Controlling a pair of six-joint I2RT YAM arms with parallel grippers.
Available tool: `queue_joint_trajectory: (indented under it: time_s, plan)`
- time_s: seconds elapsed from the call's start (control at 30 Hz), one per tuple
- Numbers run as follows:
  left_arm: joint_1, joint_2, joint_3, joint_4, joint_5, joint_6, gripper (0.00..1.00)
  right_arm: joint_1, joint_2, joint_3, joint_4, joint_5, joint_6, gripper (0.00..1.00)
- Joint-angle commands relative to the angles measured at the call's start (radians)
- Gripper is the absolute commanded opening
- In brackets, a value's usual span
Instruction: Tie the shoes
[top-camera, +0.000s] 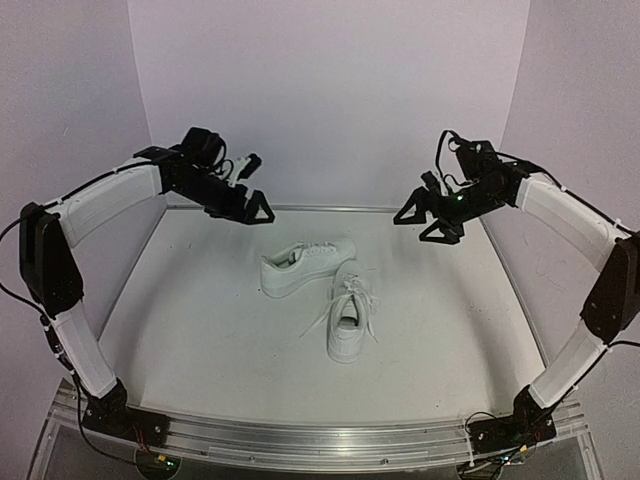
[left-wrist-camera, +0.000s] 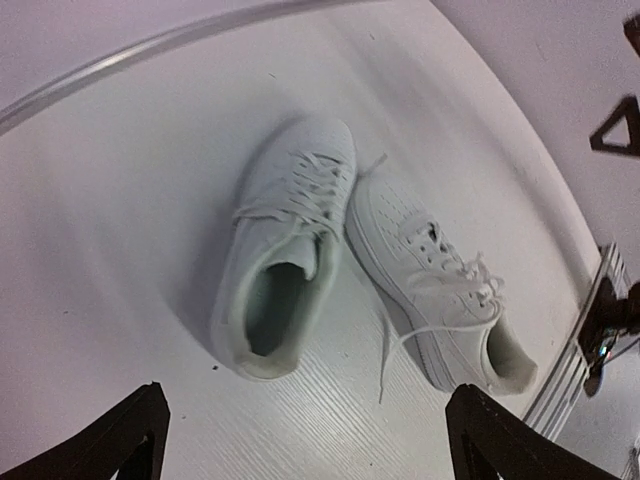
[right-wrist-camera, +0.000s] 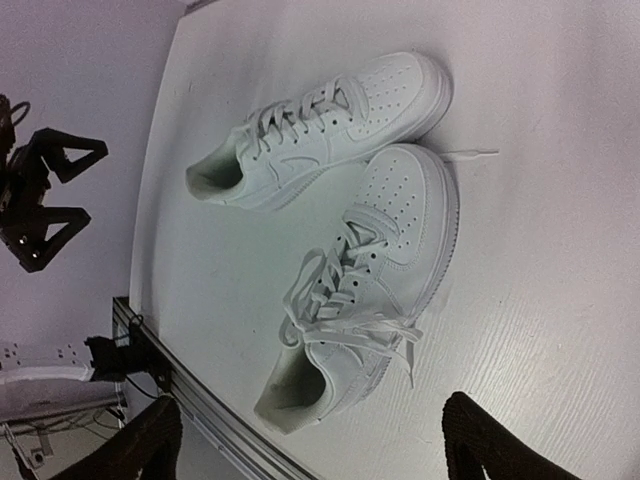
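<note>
Two white shoes lie together mid-table. The far shoe (top-camera: 305, 265) (left-wrist-camera: 290, 240) (right-wrist-camera: 330, 130) has its toe to the right, its laces threaded along the tongue. The near shoe (top-camera: 350, 318) (left-wrist-camera: 435, 285) (right-wrist-camera: 375, 280) has its heel toward the arms' bases. Its laces (right-wrist-camera: 350, 320) lie in loose loops across the tongue, and one end trails on the table (left-wrist-camera: 385, 355). My left gripper (top-camera: 255, 208) (left-wrist-camera: 310, 450) hangs open, high at the back left of the shoes. My right gripper (top-camera: 428, 222) (right-wrist-camera: 320, 450) hangs open, high at the back right. Neither touches anything.
The white table (top-camera: 200, 330) is walled at the back and on both sides. A metal rail (top-camera: 320, 435) runs along its near edge, with both arm bases on it. The shoes' toes touch each other.
</note>
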Motion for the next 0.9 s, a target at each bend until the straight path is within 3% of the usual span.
queue_joint_trajectory:
  time_s: [0.0, 0.13, 0.4, 0.63, 0.87]
  plan:
    - [0.1, -0.066, -0.033, 0.001, -0.036, -0.131, 1.0, -0.012, -0.115, -0.096, 0.077, 0.065, 0.042, 0.93]
    - [0.121, -0.075, -0.115, -0.077, -0.108, -0.152, 1.0, -0.013, -0.188, -0.289, 0.176, 0.071, 0.097, 0.94]
    - [0.121, -0.227, -0.441, 0.057, -0.083, -0.272, 1.0, -0.014, -0.289, -0.595, 0.3, 0.08, 0.141, 0.94]
    - [0.119, -0.275, -0.595, 0.094, -0.055, -0.272, 1.0, -0.012, -0.308, -0.719, 0.363, 0.064, 0.162, 0.93]
    - [0.108, -0.28, -0.609, 0.085, -0.084, -0.266, 1.0, -0.008, -0.297, -0.729, 0.379, 0.052, 0.159, 0.92]
